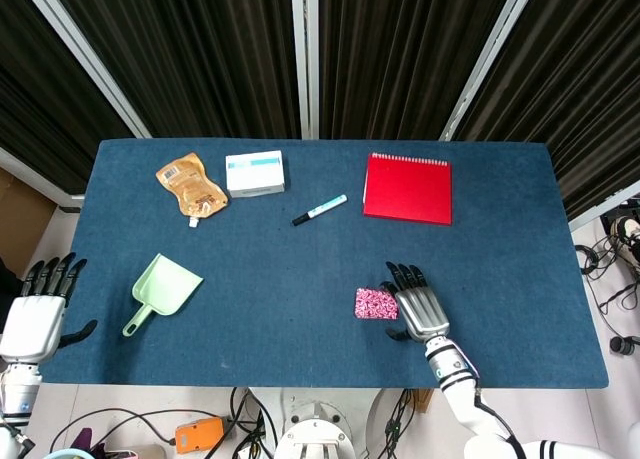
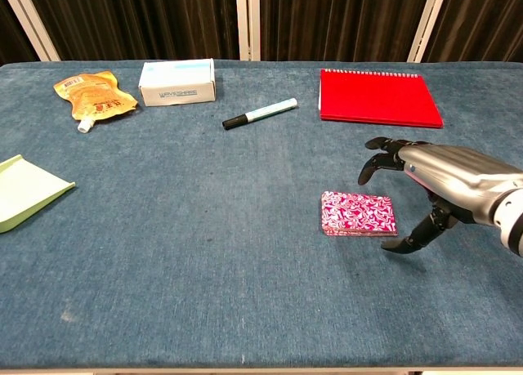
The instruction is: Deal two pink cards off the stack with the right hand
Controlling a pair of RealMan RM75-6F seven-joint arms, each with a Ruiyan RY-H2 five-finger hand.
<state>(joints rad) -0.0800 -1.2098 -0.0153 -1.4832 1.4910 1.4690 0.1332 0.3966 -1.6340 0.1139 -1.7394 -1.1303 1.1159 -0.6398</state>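
The stack of pink patterned cards [image 1: 375,303] [image 2: 359,214] lies flat on the blue table, right of centre near the front. My right hand [image 1: 418,310] [image 2: 441,181] hovers just to the stack's right, palm down, fingers spread and holding nothing; in the chest view its thumb hangs beside the stack's right edge, apart from it. My left hand [image 1: 36,314] stays off the table's front left corner with fingers spread and nothing in it; the chest view does not show it.
A red notebook [image 1: 407,188] lies at the back right, a marker pen [image 1: 319,209] in the middle back. A white box [image 1: 254,172] and an orange pouch [image 1: 191,184] sit at the back left. A green scoop [image 1: 165,290] rests at the left.
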